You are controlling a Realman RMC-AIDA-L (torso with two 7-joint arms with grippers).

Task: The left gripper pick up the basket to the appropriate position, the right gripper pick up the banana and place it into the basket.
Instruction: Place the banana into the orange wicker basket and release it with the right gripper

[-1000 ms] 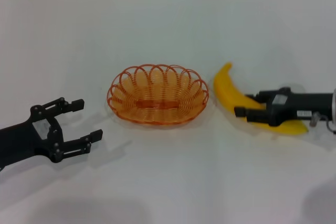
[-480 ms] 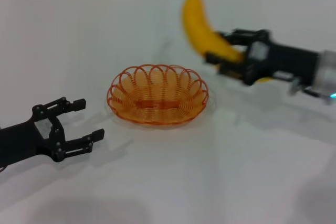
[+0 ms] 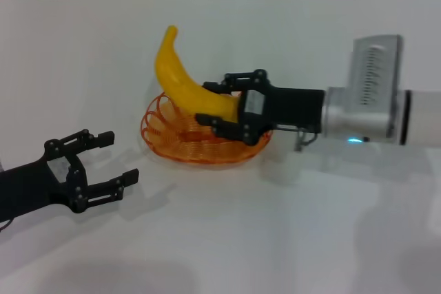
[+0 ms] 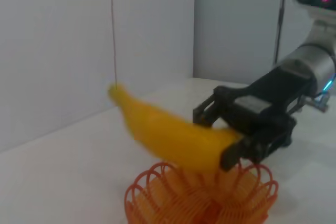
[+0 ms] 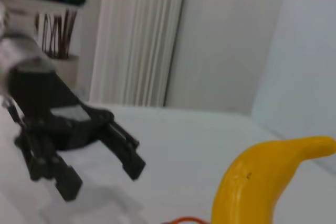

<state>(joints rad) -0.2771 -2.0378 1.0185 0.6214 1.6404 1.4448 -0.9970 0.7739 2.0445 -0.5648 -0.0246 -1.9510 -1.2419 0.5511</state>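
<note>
Head view. Right gripper reaches in from the right of the frame at centre, its black fingers closed round the lower end of the banana. The fruit's gripped end is hidden behind the claw; its free tip points up and to the upper left. Banana hangs over the basket, which sits on the white worktop at centre. The basket's right half is covered by the gripper and its far rim by the banana, so I cannot tell whether fruit and wire touch. Left gripper lies low at the lower left, well apart from the basket, fingers spread wide with nothing between them; its arm is cut off by the left edge.

Left wrist view. Banana crosses mid-frame, blurred, directly above the basket, whose lower part is cut off by the bottom edge. Right gripper clamps the fruit's right end from the right of the frame. The left gripper's own fingers are out of frame.

Right wrist view. Banana fills the lower right, its lower end cut off by the bottom edge. A thin sliver of orange basket wire shows at the bottom centre. Left gripper sits at left over the worktop, its fingers parted, holding nothing.
</note>
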